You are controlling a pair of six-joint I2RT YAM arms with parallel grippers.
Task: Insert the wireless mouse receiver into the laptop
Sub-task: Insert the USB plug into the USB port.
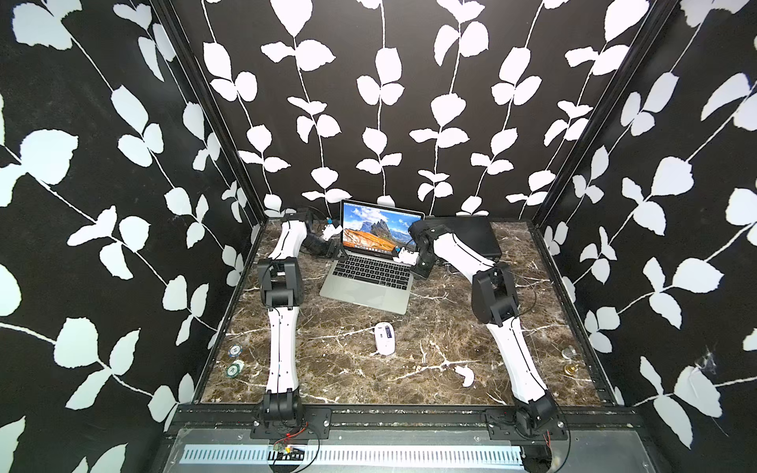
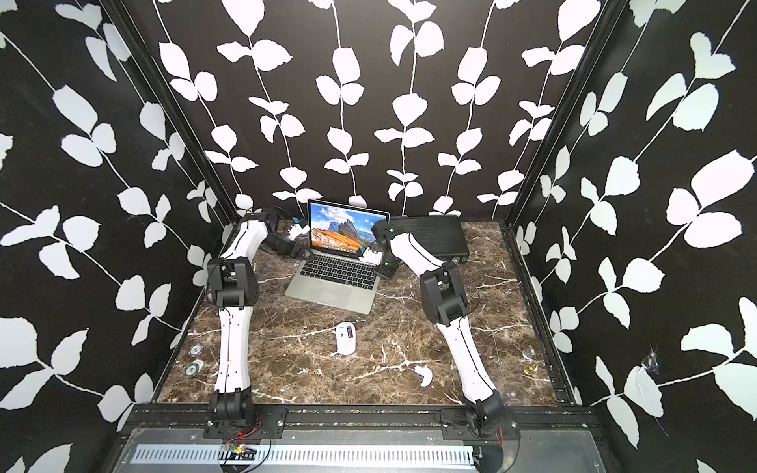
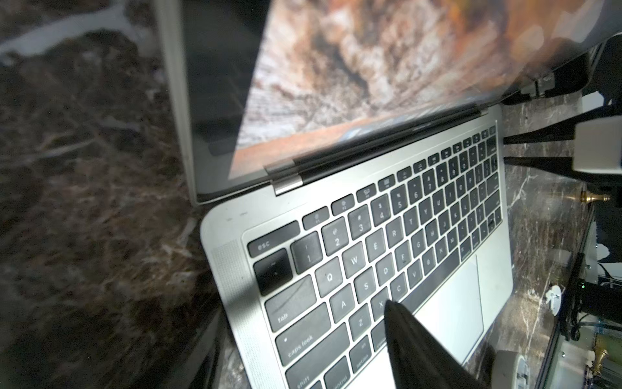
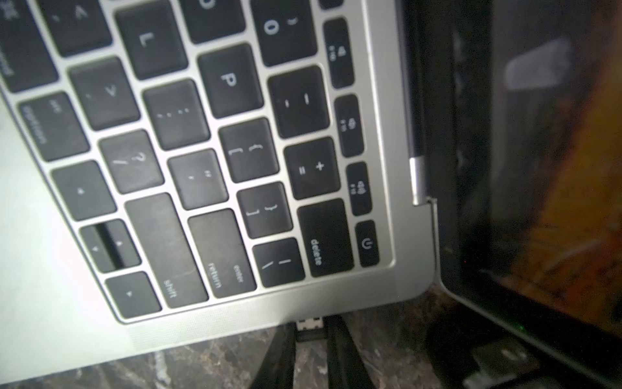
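Right end effector (image 4: 311,333) pinches receiver (image 4: 309,325) at laptop (image 4: 50,269) on brown marble table (image 1: 348,368), leaf-patterned walls (image 1: 368,82) around.

A: What is surrounding the desk (image 1: 327,376)?
B: Black walls (image 1: 368,102) with white leaf vines are rising on the left, far and right sides.
A: And the surface?
B: Brown marble with white veins is showing; a black rail (image 1: 409,411) is running along the near edge.
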